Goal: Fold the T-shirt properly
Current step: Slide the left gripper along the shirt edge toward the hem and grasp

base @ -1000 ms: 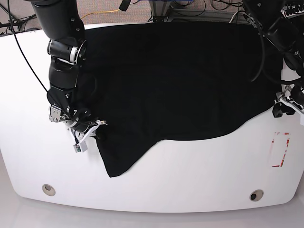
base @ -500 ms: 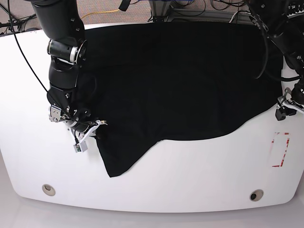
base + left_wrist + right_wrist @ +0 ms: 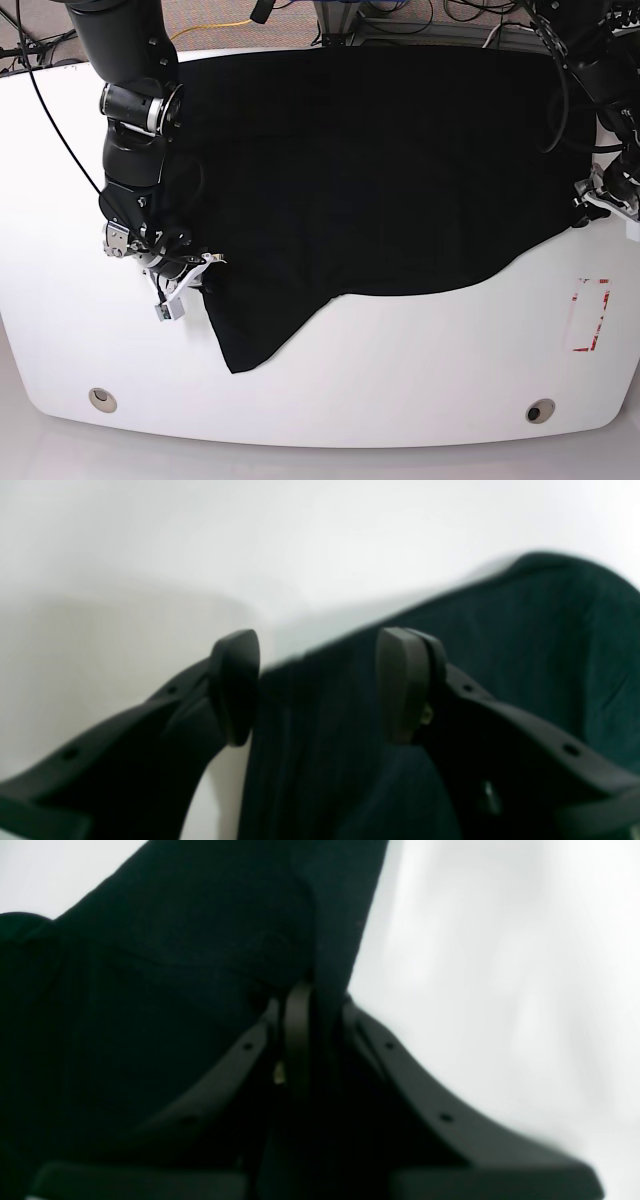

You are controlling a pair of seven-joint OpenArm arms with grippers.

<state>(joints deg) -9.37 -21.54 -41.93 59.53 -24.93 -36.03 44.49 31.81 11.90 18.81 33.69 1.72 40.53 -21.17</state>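
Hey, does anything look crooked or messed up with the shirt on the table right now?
Yes. The T-shirt lies unevenly: its near edge runs ragged, with one flap hanging toward the front left. The right gripper is pinching that side's edge; the left gripper is open at the opposite side's edge.

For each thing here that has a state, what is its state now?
T-shirt: spread on the white table, plain black side showing, lower edge uneven.
Right gripper: shut on the T-shirt's edge.
Left gripper: open, fingers astride the T-shirt's edge.
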